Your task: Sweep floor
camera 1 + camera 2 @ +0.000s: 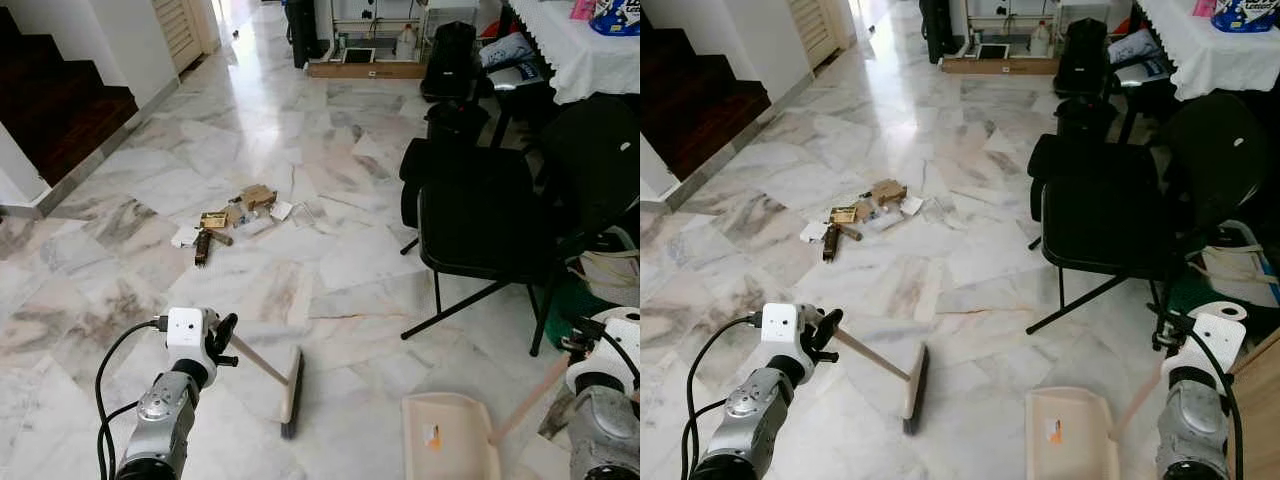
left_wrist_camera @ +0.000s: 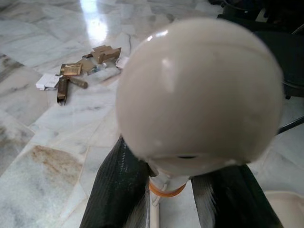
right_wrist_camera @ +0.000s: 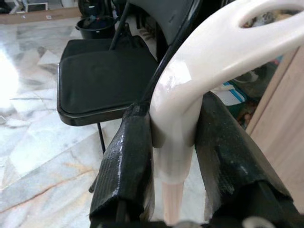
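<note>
A litter pile point(image 1: 235, 215) of brown cardboard scraps, paper bits and a dark stick lies on the marble floor ahead, left of centre. My left gripper point(image 1: 224, 338) is shut on the cream broom's handle point(image 1: 260, 362), and the broom head point(image 1: 291, 392) rests on the floor short of the litter. In the left wrist view the handle's rounded end point(image 2: 199, 90) sits above my black fingers point(image 2: 118, 190). My right gripper point(image 3: 173, 156) is shut on the looped dustpan handle point(image 3: 190, 71). The cream dustpan point(image 1: 445, 435) lies flat on the floor at lower right.
A black folding chair point(image 1: 480, 215) stands close on the right, above the dustpan. Behind it are a black bin point(image 1: 455, 120) and a white-clothed table point(image 1: 580, 50). Dark stairs point(image 1: 60, 100) rise at far left. A wooden panel point(image 1: 1262, 375) is at my right.
</note>
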Controlling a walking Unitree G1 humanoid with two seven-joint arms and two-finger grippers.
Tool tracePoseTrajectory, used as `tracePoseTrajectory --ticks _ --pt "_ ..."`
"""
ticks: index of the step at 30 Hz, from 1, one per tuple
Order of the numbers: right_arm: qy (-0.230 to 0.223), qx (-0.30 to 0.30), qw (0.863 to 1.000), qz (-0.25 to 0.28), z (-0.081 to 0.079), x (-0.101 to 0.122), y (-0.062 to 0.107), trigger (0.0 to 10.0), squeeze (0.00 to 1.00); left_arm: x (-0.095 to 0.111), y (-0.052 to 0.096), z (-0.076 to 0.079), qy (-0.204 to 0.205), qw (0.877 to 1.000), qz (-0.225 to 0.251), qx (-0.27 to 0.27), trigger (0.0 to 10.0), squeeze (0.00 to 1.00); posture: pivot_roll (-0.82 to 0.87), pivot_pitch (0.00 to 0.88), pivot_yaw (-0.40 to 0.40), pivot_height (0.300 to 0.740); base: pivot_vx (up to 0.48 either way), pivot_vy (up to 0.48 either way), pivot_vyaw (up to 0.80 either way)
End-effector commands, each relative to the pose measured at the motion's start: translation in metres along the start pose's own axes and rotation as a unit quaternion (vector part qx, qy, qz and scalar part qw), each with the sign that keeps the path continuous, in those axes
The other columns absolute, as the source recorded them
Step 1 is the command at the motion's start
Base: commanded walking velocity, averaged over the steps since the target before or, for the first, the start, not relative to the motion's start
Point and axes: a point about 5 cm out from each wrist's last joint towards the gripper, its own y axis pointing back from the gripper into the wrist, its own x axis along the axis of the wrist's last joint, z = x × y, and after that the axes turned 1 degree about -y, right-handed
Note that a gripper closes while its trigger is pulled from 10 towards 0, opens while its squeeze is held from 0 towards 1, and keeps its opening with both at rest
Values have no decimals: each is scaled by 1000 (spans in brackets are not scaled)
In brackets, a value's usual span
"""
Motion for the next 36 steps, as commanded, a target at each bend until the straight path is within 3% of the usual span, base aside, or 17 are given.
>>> tracePoseTrajectory --ticks 1,8,19,27,30,36 --pt "-4 3 999 43 -5 19 -7 10000 0 8 -3 -3 -9 1000 11 -2 10000 0 10 37 102 740 0 0 0" --pt "-6 3 998 66 -8 30 -10 10000 0 7 -2 -3 -8 1000 10 -2 10000 0 7 42 102 740 0 0 0" --pt "-24 36 997 66 -42 20 3 10000 0 18 -6 -4 -17 999 34 14 10000 0 14 49 95 740 0 0 0" --pt "-29 33 997 65 -50 21 3 10000 0 31 -6 -7 -22 998 56 17 10000 0 15 52 81 740 0 0 0" --pt "-31 44 997 59 -60 22 4 10000 0 38 -6 -6 -27 997 72 21 10000 0 20 60 67 740 0 0 0" --pt "-38 53 996 54 -71 22 4 10000 0 35 -5 0 -23 997 65 18 10000 0 21 61 63 740 0 40 0"
